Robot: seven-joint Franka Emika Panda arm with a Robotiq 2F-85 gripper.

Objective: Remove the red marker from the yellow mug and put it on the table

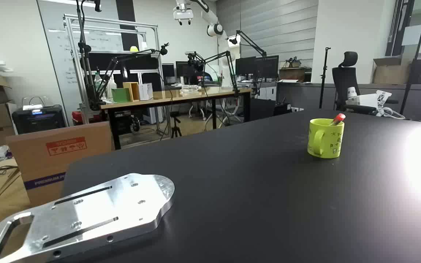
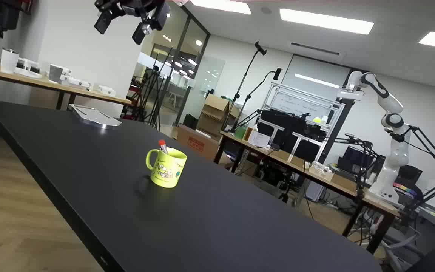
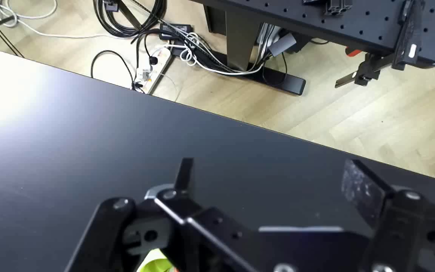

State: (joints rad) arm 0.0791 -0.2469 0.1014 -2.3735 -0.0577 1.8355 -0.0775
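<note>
The yellow mug (image 1: 323, 142) stands upright on the black table (image 1: 247, 204). It also stands there in an exterior view (image 2: 168, 172). The red marker (image 1: 337, 119) leans inside the mug with its red end above the rim; it also shows in an exterior view (image 2: 162, 146). Its lower part is hidden in the mug. My gripper (image 2: 121, 29) is open and empty, high above the table and the mug. In the wrist view the gripper (image 3: 266, 162) has its fingers wide apart, and only a bit of the mug (image 3: 154, 261) shows behind the left finger.
A silver metal plate (image 1: 104, 212) with slots lies at one end of the table; it also shows in an exterior view (image 2: 94, 117). A cardboard box (image 1: 62, 157) stands beside the table. In the wrist view, cables (image 3: 202, 53) lie on the floor beyond the table edge.
</note>
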